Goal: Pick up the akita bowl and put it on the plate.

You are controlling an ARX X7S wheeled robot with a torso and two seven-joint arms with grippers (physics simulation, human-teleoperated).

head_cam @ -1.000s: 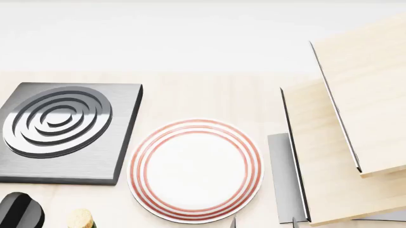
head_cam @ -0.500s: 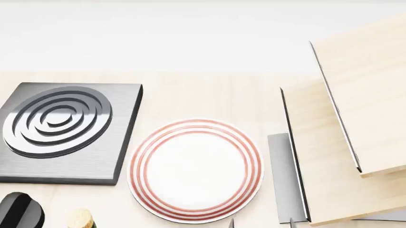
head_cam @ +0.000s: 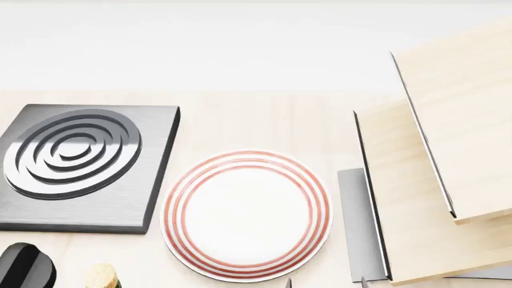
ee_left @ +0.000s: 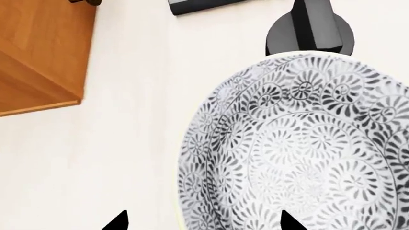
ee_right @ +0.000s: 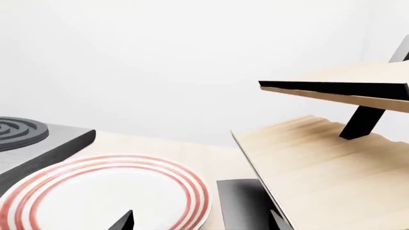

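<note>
The akita bowl (ee_left: pixel 300 148), grey-and-white floral with a pale rim, fills the left wrist view and is out of the head view. My left gripper (ee_left: pixel 203 223) is open over its rim, one fingertip (ee_left: pixel 118 221) outside the bowl and the other above its inside. The plate (head_cam: pixel 246 214), white with red rings, lies empty at the middle of the counter. My right gripper (ee_right: pixel 199 223) is open and holds nothing, low by the edge of the plate (ee_right: pixel 96 191). In the head view only its tips (head_cam: pixel 328 282) show at the bottom edge.
A square dark grey burner (head_cam: pixel 80 165) lies left of the plate. A light wooden rack (head_cam: pixel 432 180) with a grey base (head_cam: pixel 358 222) stands to its right. A black knob (head_cam: pixel 24 267) and a cork-topped object (head_cam: pixel 102 277) sit at the front left. An orange wooden block (ee_left: pixel 38 52) is near the bowl.
In the head view the right gripper's tips have slipped slightly left and lower at the bottom edge. Nothing else has moved.
</note>
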